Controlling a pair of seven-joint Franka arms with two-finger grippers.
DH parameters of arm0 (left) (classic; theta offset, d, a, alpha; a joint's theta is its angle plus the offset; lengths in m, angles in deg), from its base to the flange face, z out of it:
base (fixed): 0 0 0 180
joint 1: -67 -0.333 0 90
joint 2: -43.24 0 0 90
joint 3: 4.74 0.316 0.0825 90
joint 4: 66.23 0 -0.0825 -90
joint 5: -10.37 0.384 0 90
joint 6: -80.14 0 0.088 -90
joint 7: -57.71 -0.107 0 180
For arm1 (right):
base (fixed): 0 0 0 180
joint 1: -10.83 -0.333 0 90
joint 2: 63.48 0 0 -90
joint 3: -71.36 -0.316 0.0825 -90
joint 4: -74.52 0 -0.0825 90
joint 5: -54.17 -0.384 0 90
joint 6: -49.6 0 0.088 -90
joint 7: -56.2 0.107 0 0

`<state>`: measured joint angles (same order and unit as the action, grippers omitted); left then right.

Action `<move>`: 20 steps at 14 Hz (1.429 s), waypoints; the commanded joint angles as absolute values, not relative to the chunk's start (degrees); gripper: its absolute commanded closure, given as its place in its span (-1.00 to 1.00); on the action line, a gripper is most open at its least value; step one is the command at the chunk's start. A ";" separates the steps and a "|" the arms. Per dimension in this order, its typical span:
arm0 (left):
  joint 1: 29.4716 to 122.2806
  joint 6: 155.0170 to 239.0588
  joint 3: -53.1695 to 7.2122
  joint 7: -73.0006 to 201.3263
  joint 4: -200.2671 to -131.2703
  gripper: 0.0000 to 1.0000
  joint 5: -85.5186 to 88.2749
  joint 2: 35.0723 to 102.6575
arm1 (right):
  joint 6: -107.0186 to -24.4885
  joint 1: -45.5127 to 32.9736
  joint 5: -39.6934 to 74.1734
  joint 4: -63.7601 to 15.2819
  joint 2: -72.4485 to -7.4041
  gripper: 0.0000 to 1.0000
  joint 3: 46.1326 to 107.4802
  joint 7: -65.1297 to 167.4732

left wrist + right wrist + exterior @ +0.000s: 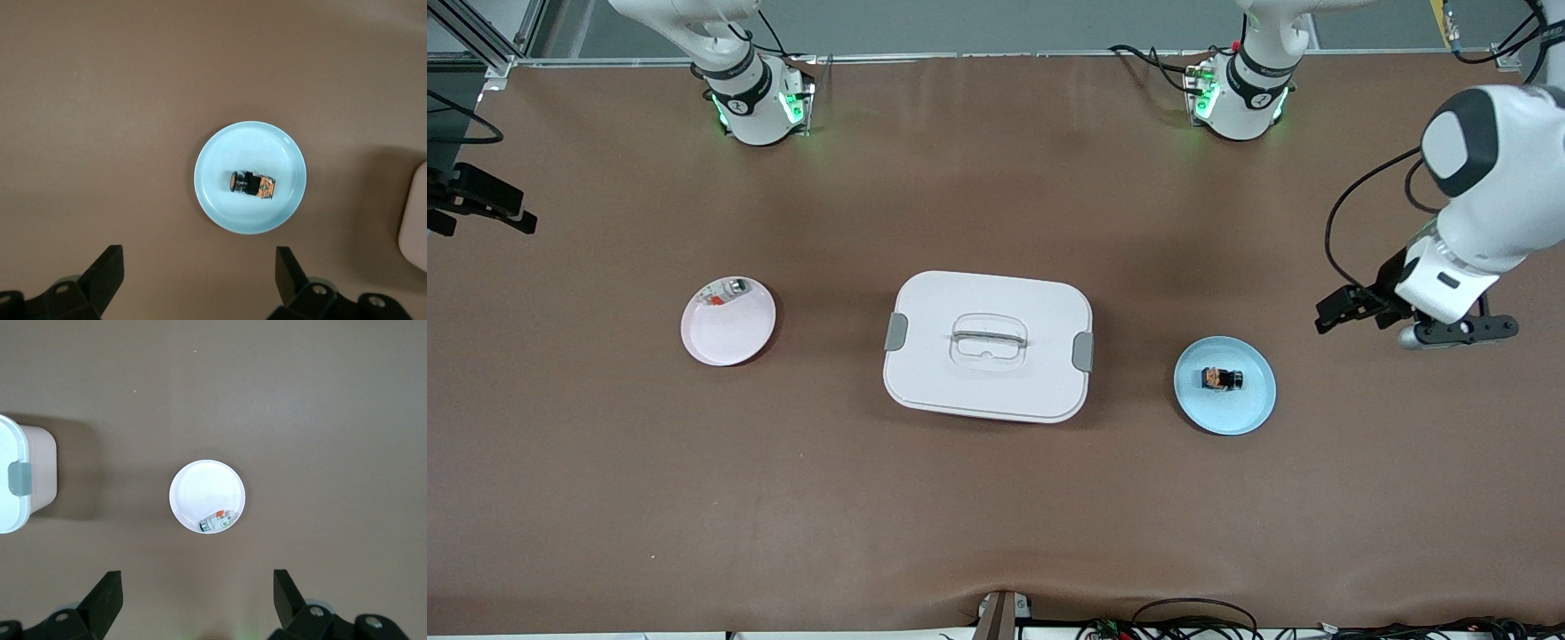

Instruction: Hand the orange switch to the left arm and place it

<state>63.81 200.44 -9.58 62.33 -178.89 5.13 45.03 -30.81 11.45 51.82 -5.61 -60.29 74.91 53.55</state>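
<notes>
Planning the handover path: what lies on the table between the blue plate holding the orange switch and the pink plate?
The box sits between the blue plate with the orange switch and the pink plate, seen in the front view.

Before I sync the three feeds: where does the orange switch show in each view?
Front view: orange switch lies on the light-blue plate, toward the left arm's end of the table.
Left wrist view: mid-picture, on that plate.
Right wrist view: not in it.
Shared landmark: the white box, edge-on in both wrist views.
</notes>
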 commanded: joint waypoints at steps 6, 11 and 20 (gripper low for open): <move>64.54 187.56 -9.49 59.47 -168.82 -1.00 6.15 41.84 | -32.04 12.06 50.92 -6.60 -61.46 -1.00 74.43 55.77; 64.54 176.57 -9.40 59.03 -160.20 -1.00 9.58 41.31 | -33.81 12.23 50.83 -6.60 -61.28 -1.00 74.35 55.24; 64.19 171.11 -10.01 58.94 -160.01 -1.00 9.58 37.53 | -33.46 12.59 50.57 -6.43 -61.54 -1.00 74.43 55.41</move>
